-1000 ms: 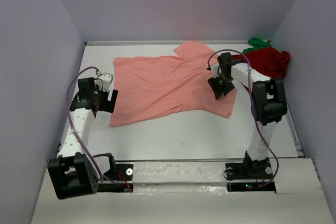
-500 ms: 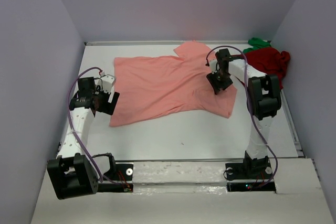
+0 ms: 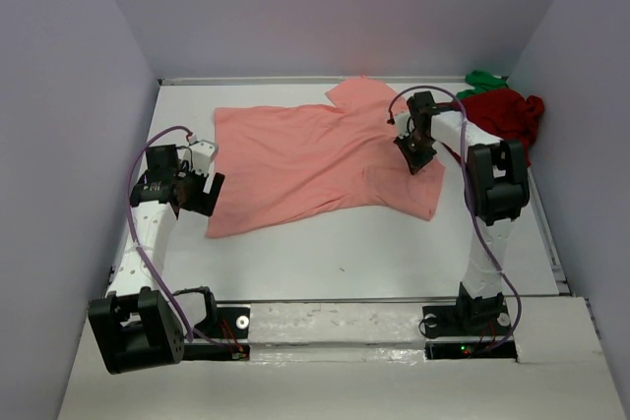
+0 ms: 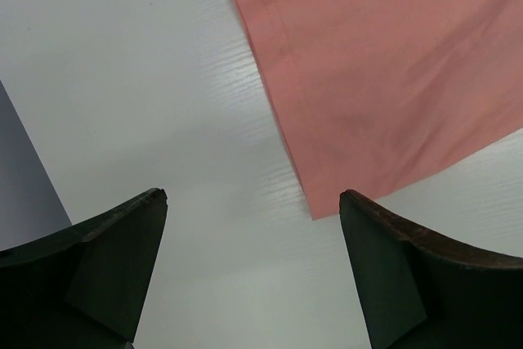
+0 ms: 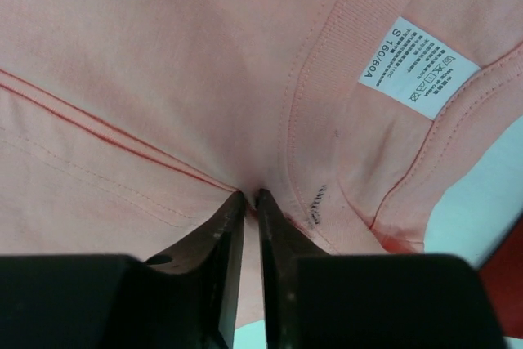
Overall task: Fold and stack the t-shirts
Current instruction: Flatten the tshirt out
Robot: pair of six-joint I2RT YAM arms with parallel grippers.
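The white desk (image 3: 325, 263) carried the salmon-pink t-shirt (image 3: 295, 164) spread nearly flat across its middle. The dark red t-shirt (image 3: 502, 115) lay heaped in the far right corner, with the green t-shirt (image 3: 485, 78) a small crumple just behind it. The right claw (image 3: 415, 156) was down on the pink shirt's neck end, and the left claw (image 3: 197, 194) hung just off the hem corner. The overhead view gave this layout but hid the grip itself. The right wrist view showed the right claw's fingers drawn almost together, clamped on a small pucker of pink cloth beside the ribbed collar (image 5: 327, 104) and near the size label (image 5: 418, 67). The left wrist view showed the left claw's fingers wide apart, holding nothing, with the hem corner between them. To fold well, the right claw probably needed a pinch through both layers, and the left should take the hem before any lift, so the shirt would rise evenly and not drag.
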